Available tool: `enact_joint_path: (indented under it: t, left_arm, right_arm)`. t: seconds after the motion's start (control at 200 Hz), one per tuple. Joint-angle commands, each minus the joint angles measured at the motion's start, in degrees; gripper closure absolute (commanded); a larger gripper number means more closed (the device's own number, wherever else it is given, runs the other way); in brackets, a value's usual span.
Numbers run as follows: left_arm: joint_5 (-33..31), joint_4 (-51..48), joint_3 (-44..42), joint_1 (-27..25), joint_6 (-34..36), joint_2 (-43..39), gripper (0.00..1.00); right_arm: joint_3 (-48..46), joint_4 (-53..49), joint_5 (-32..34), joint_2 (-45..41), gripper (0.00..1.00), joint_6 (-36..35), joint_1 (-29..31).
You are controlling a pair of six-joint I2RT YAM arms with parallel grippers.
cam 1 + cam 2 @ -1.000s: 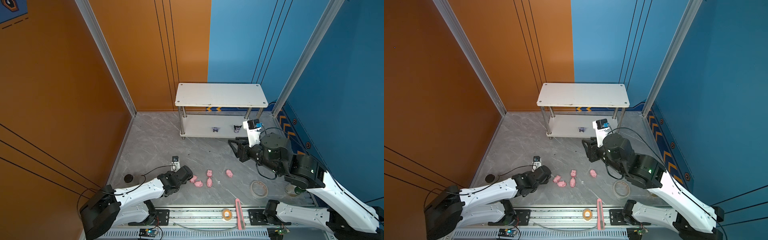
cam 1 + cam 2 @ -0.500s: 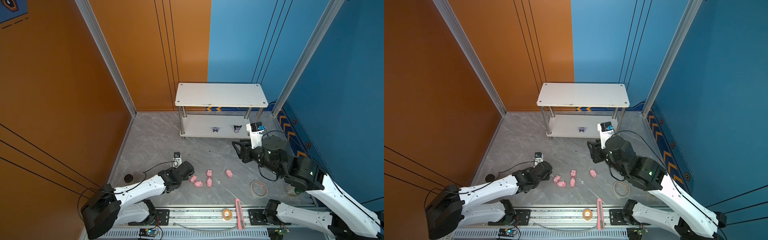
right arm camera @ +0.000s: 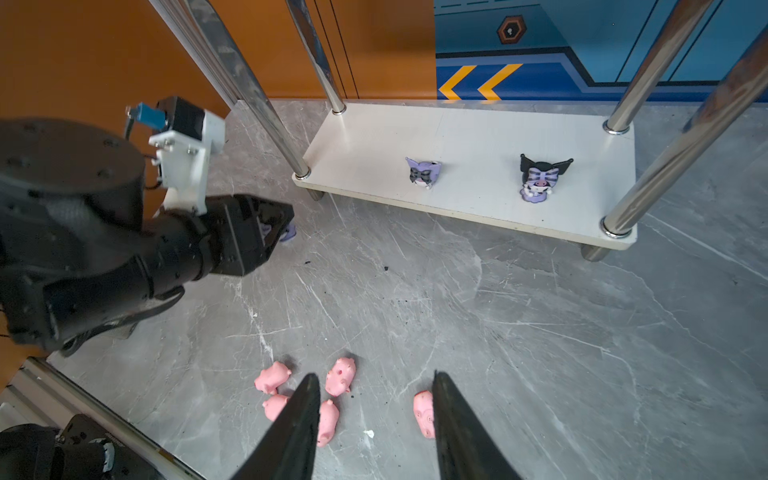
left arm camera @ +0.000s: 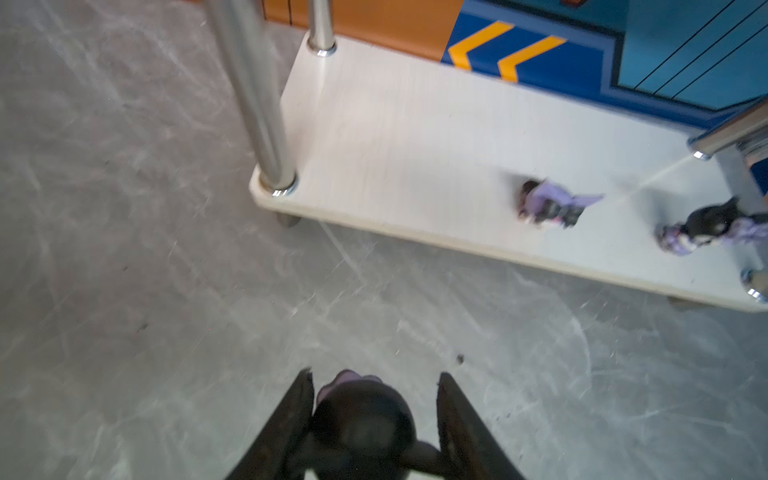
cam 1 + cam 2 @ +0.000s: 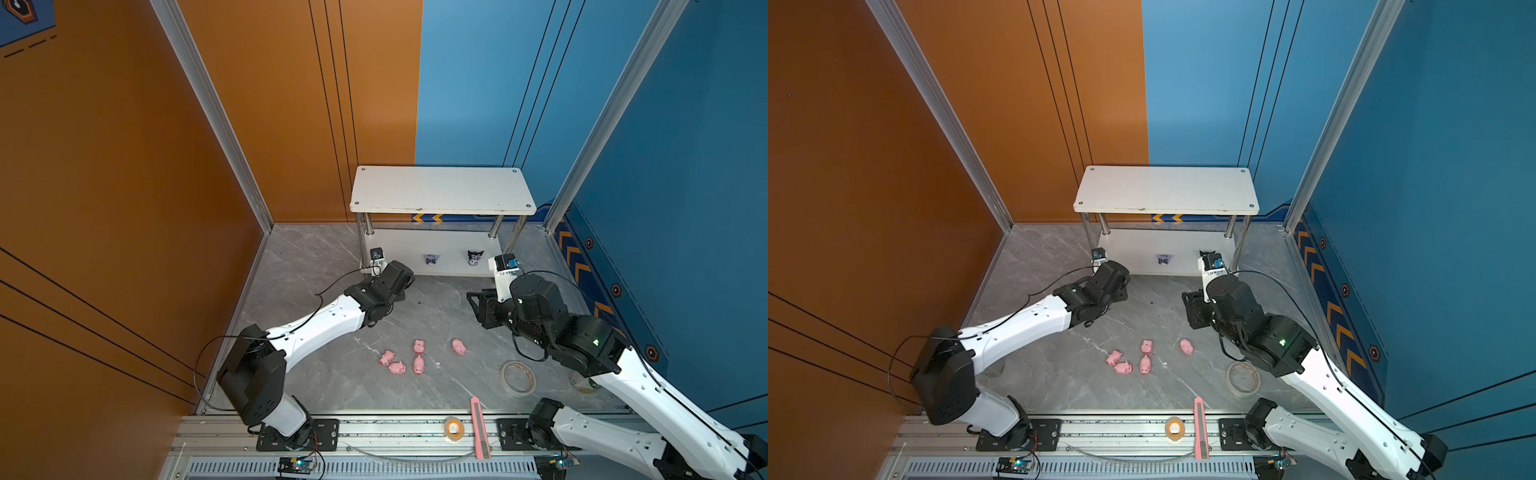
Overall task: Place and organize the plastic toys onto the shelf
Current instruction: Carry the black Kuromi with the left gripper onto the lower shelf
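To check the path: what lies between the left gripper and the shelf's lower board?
Only bare grey floor separates the left gripper, shut on a figurine, from the shelf; the left wrist view shows it.

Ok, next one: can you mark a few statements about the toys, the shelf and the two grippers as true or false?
1. All five pink pigs lie on the grey floor. True.
2. Two figurines stand on the top board of the shelf. False: both stand on the lower board, and the top board is bare.
3. The left gripper is empty. False: it is shut on a black-eared figurine.
4. The right gripper is open with nothing between its jaws. True.
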Motion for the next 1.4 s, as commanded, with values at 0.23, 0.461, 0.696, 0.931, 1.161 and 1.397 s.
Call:
enact_joint_path:
  t: [0.23, 0.461, 0.696, 0.931, 1.161, 1.397]
  left_arm:
    - [4.74, 0.64, 17.64, 4.11, 5.20, 16.10, 0.70]
    - [4.90, 0.34, 25.10, 5.36, 6.14, 23.28, 0.69]
    - [4.58, -0.33, 29.25, 6.66, 5.96, 28.44, 0.69]
    - [3.82, -0.07, 29.07, 7.82, 6.03, 29.19, 0.69]
    - [3.49, 0.22, 28.95, 9.34, 5.86, 29.52, 0.68]
    - [3.99, 0.31, 28.36, 10.09, 5.18, 29.65, 0.63]
  right_arm:
    - [-9.35, 7.90, -3.13, -10.60, 0.71, -5.64, -1.99]
    - [-11.76, 7.20, -2.90, -11.11, 0.71, -7.06, -2.89]
    - [-12.21, 7.11, -3.52, -10.91, 0.72, -8.94, -3.47]
    - [-12.72, 7.42, -5.04, -10.63, 0.72, -9.65, -6.40]
    - [-13.00, 7.72, -6.29, -10.30, 0.72, -9.81, -7.57]
    - [-13.00, 8.08, -7.75, -9.26, 0.71, -9.57, -8.73]
